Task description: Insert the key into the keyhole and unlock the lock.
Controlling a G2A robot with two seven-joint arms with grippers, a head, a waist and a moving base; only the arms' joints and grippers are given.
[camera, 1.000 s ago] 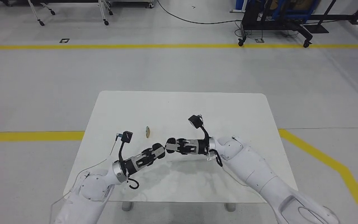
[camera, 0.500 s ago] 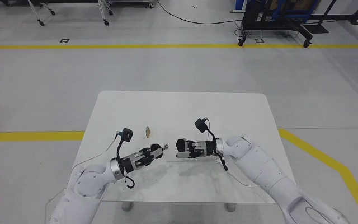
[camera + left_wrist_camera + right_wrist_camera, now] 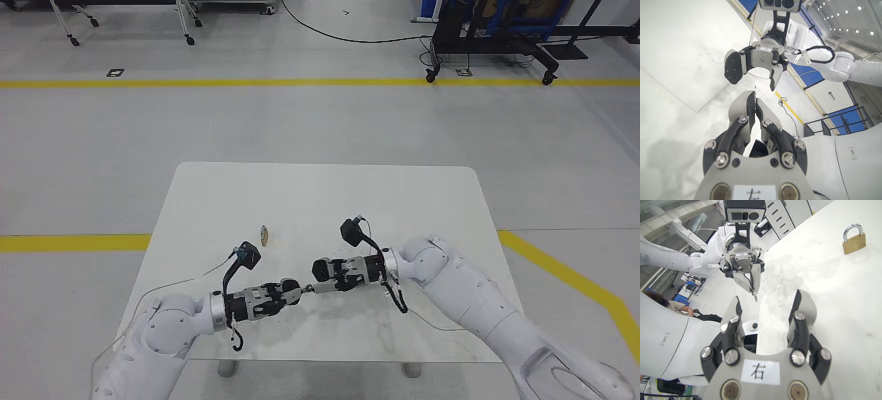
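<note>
A small metal key (image 3: 755, 90) sticks out edge-on from the tips of my left gripper (image 3: 755, 102), which is shut on it. In the right wrist view the key's ring end (image 3: 755, 295) hangs from the left gripper (image 3: 753, 289). My right gripper (image 3: 767, 298) is open and faces the left one tip to tip, a short gap away, with the key just before its spread fingers (image 3: 732, 75). Both grippers meet over the table's front middle, left (image 3: 296, 290) and right (image 3: 318, 272). The brass padlock (image 3: 854, 242) stands apart on the table, also seen from above (image 3: 263, 235).
The white table (image 3: 420, 200) carries nothing else beside the padlock. Its front edge lies close under the two grippers. A person sits off in the room behind, away from the table.
The two grippers separated after being together, then both shifted toward the table's front edge and now face each other closely again. The padlock has not moved.
</note>
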